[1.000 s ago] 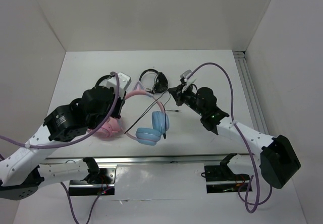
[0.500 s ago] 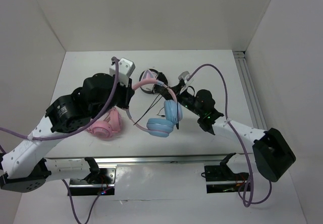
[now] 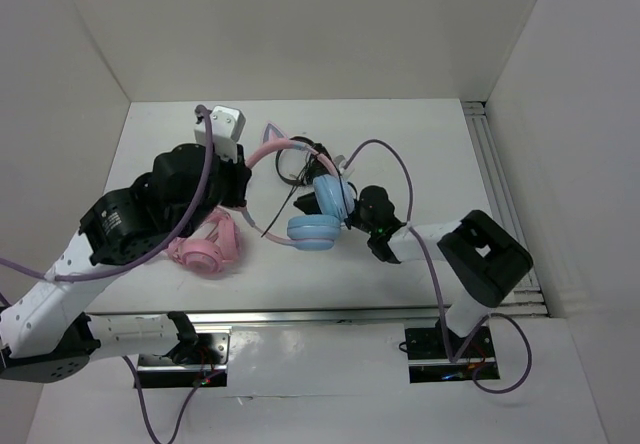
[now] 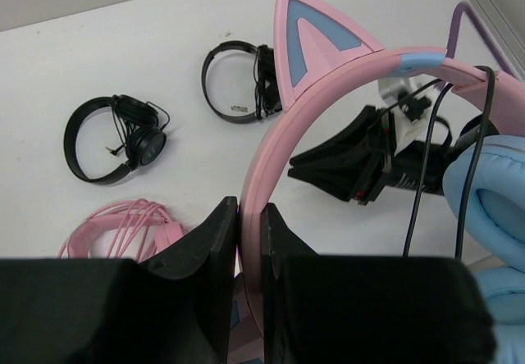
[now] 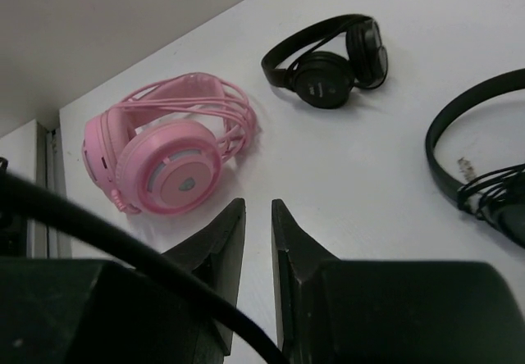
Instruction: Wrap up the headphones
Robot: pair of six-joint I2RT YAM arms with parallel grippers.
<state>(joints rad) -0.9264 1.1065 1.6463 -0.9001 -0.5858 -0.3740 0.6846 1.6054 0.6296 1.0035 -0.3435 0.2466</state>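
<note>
The headphones (image 3: 318,214) hang off the table: pink cat-ear headband (image 4: 316,44) on top, light blue ear cups (image 4: 492,184) below. My left gripper (image 3: 243,186) is shut on the headband, which sits between its fingers in the left wrist view (image 4: 250,216). The thin black cable (image 4: 414,192) hangs from the headband and trails down-left (image 3: 275,226). My right gripper (image 3: 348,207) is beneath the ear cups, jaws nearly together (image 5: 258,208). The cable (image 5: 98,233) crosses its left finger and runs into the gap low down.
All-pink headphones (image 3: 205,249) lie on the table at front left, under the left arm. Two small black headphones (image 4: 111,138) (image 4: 238,89) lie farther back. White walls close in the table; a metal rail (image 3: 500,194) runs along the right side.
My left gripper has lifted the headphones. My right gripper has moved left, in beneath the ear cups.
</note>
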